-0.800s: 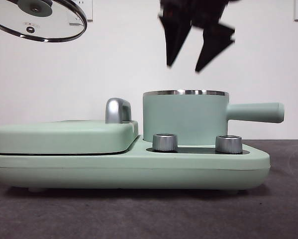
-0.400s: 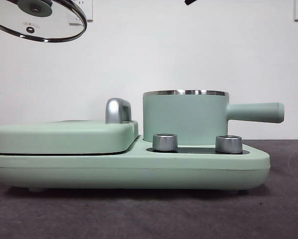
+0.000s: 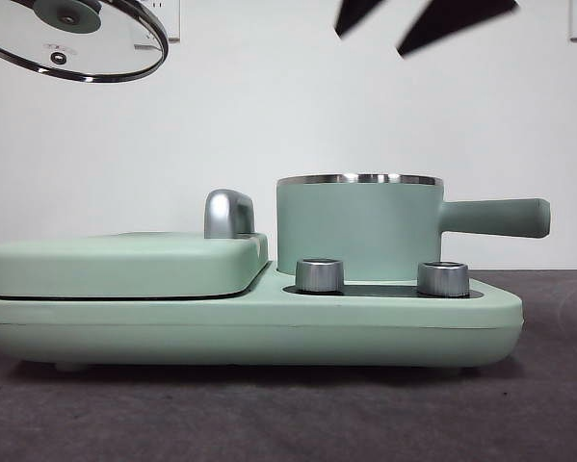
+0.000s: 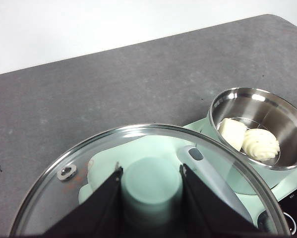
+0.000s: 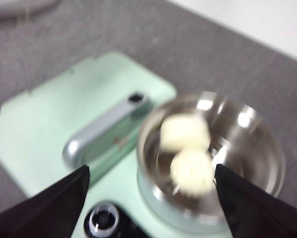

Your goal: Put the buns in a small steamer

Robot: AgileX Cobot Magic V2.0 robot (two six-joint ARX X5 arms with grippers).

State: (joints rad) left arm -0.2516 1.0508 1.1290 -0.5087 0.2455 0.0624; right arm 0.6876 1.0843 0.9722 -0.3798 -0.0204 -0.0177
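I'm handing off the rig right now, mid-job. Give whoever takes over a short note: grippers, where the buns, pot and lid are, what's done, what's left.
Left gripper: shut on the green knob of the glass lid, held up in the air beside the appliance, off the pot.
Right gripper: open, holding nothing, above the small steamer.
Buns: the smooth bun and the ribbed bun lie side by side, touching, inside the steamer.
Done: both buns are in.
Left: probably back the right arm away; set the lid back on the pot if the job calls for it.
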